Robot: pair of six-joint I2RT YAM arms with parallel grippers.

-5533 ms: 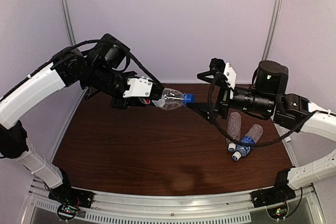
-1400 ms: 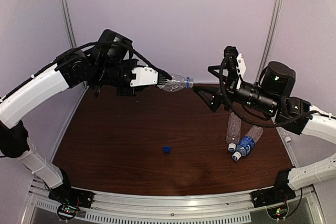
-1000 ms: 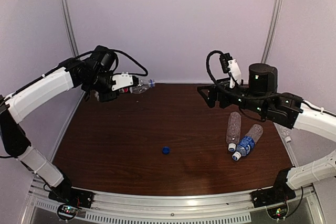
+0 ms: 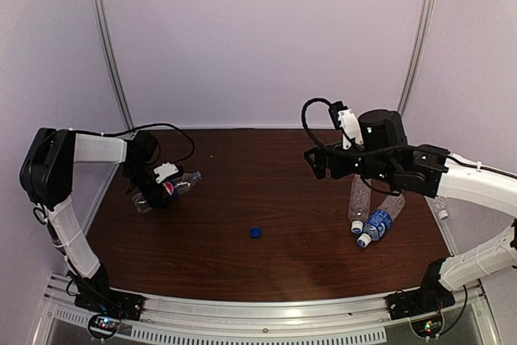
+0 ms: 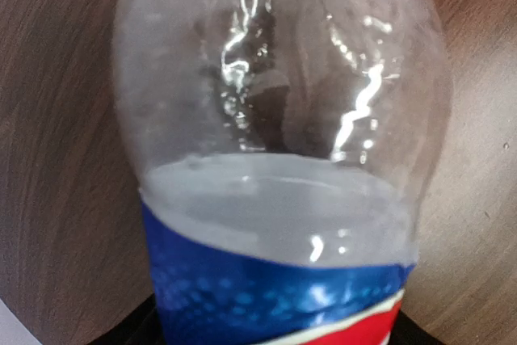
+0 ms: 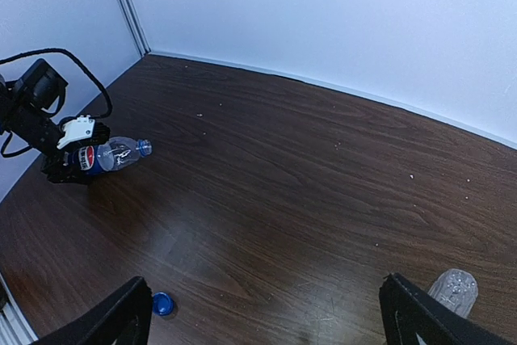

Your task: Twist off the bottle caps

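Over on the left, judged bottle [image 4: 186, 181] light, squashy, best held by its label; couldn't tell if left gripper [image 4: 164, 189] held it; saw right gripper [image 4: 315, 163] open.

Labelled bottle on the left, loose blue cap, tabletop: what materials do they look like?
Labelled bottle: thin clear plastic, glossy; see-through wall with sharp glints and creases, printed blue-and-red film label. Blue cap: looks like opaque moulded plastic; too small to see ridges. Tabletop: dark wood-grain surface, semi-gloss; likely laminate or veneer, cannot tell which.
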